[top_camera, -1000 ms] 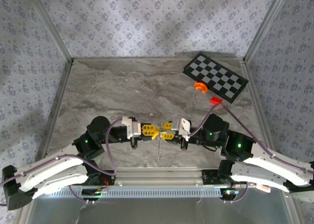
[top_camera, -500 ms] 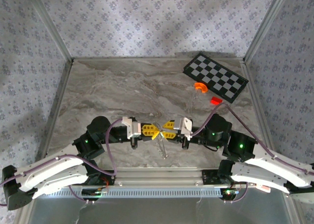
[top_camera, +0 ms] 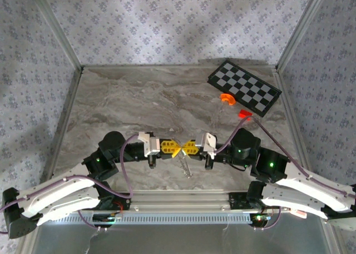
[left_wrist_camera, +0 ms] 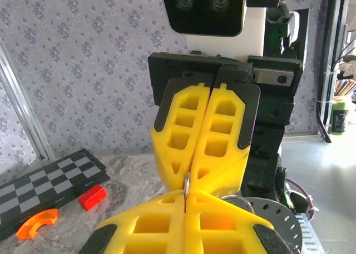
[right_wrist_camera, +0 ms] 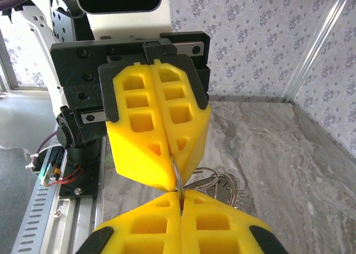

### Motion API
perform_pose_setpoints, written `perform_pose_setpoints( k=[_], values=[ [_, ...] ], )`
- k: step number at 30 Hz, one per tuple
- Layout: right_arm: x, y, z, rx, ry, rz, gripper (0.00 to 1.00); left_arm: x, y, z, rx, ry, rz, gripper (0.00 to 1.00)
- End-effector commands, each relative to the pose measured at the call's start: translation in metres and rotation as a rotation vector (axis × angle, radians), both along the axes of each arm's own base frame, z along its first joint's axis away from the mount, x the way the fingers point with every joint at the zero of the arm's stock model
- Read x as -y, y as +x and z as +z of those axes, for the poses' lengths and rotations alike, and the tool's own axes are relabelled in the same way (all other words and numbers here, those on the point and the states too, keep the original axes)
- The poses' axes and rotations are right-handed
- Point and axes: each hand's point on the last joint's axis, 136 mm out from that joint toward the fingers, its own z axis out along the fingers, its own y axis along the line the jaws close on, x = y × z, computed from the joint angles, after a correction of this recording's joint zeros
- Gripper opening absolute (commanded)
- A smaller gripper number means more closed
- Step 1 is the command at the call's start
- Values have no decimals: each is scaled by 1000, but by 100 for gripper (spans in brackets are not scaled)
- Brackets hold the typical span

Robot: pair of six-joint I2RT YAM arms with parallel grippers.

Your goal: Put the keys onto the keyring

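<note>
Matt yellow plastic, moulded with hollow pockets and backed by black plastic, forms the tips of the left gripper (top_camera: pixel 177 149) and the right gripper (top_camera: pixel 187 149). The keyring (right_wrist_camera: pixel 214 182) is thin, shiny metal wire. The table (top_camera: pixel 139 98) has a smooth, marble-patterned top with a soft sheen. An orange piece (top_camera: pixel 226 99) and a red block (top_camera: pixel 243 114) look like plastic. Patterned paper covers the walls (top_camera: pixel 167 20).

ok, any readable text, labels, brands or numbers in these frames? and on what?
None readable.
The checkerboard shows plain squares, with no letters or numbers.
The yellow fingers and the orange piece are unmarked.
The green bottle in the left wrist view's background may carry a label, but it is too blurred to read.
</note>
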Motion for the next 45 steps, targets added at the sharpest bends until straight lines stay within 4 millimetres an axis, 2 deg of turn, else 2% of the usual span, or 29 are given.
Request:
perform_pose_setpoints(
  k=[1, 5, 8, 10, 16, 20, 33, 38, 45],
  values=[
    [2, 2, 7, 22, 22, -11, 0, -2, 1, 15, 30, -28, 14, 0],
    [5, 8, 3, 38, -6, -45, 0, -4, 17, -1, 20, 68, 107, 1],
    [7, 15, -1, 52, -46, -77, 0, -8, 19, -11, 11, 134, 127, 13],
    [7, 20, -4, 59, -77, -101, 0, -11, 18, -13, 11, 177, 133, 22],
    [4, 29, -13, 56, -143, -123, 0, -22, 19, -20, 22, 301, 159, 24],
    [3, 35, -18, 28, -195, -124, 0, -26, 17, -19, 25, 332, 158, 32],
    [6, 42, -30, -77, -254, -137, 0, -33, 35, -6, -72, 326, 241, 35],
    [8, 46, -34, -112, -259, -145, 0, -26, 39, -14, -154, 366, 219, 35],
    [8, 52, -37, -132, -269, -152, 0, -20, 37, -28, -184, 416, 184, 36]
  ],
)
